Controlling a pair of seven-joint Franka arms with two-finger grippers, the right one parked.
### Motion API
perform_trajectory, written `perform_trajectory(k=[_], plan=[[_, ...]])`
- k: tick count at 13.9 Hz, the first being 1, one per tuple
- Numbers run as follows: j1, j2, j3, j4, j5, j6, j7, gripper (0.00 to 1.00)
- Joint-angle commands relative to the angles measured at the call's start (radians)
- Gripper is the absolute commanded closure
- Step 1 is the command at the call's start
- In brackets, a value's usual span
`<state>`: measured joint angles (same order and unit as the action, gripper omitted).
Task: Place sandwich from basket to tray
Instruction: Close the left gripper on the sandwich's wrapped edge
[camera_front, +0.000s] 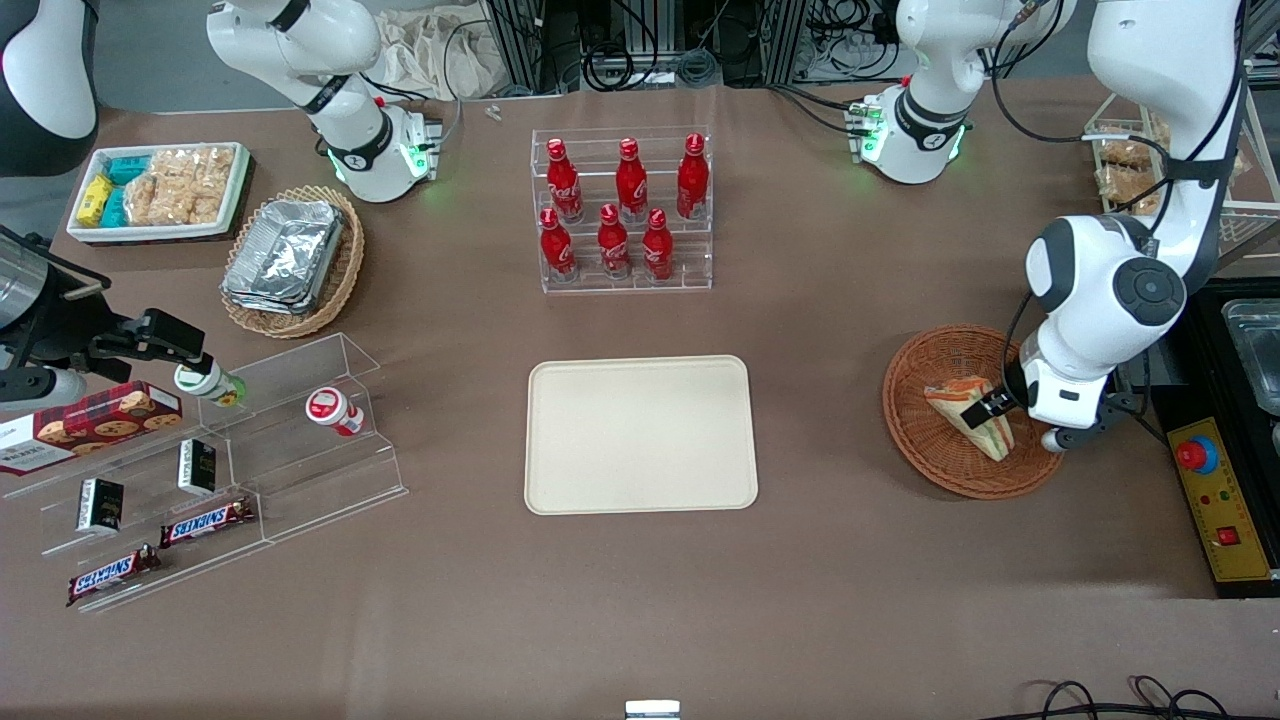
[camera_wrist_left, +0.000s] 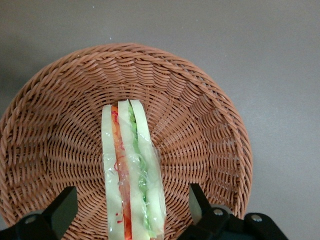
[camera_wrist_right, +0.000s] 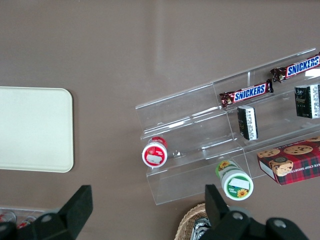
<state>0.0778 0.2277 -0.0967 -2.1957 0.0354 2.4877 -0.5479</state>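
- Sandwich (camera_wrist_left: 131, 175): I see it on edge in the basket (camera_wrist_left: 60, 135).
- Gripper (camera_wrist_left: 131, 207): spread wide, above it, not gripping.
- Risk: I judge slick wrap may slip, missing tray (camera_front: 640, 435).

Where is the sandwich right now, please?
The sandwich lies in the round wicker basket, toward the working arm's end of the table beside the tray; the gripper hovers above it, jaws open.

brown table (camera_front: 850, 560), tray (camera_front: 640, 435), basket (camera_front: 915, 420), bottle rack (camera_front: 625, 275)
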Motion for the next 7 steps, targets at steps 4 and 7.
perform_trajectory(k=[4, 7], plan=[[0.007, 0.016, -0.009, -0.018, -0.057, 0.027, -0.017, 0.01], [0.007, 0.03, -0.009, -0.019, -0.091, 0.054, -0.017, 0.01]])
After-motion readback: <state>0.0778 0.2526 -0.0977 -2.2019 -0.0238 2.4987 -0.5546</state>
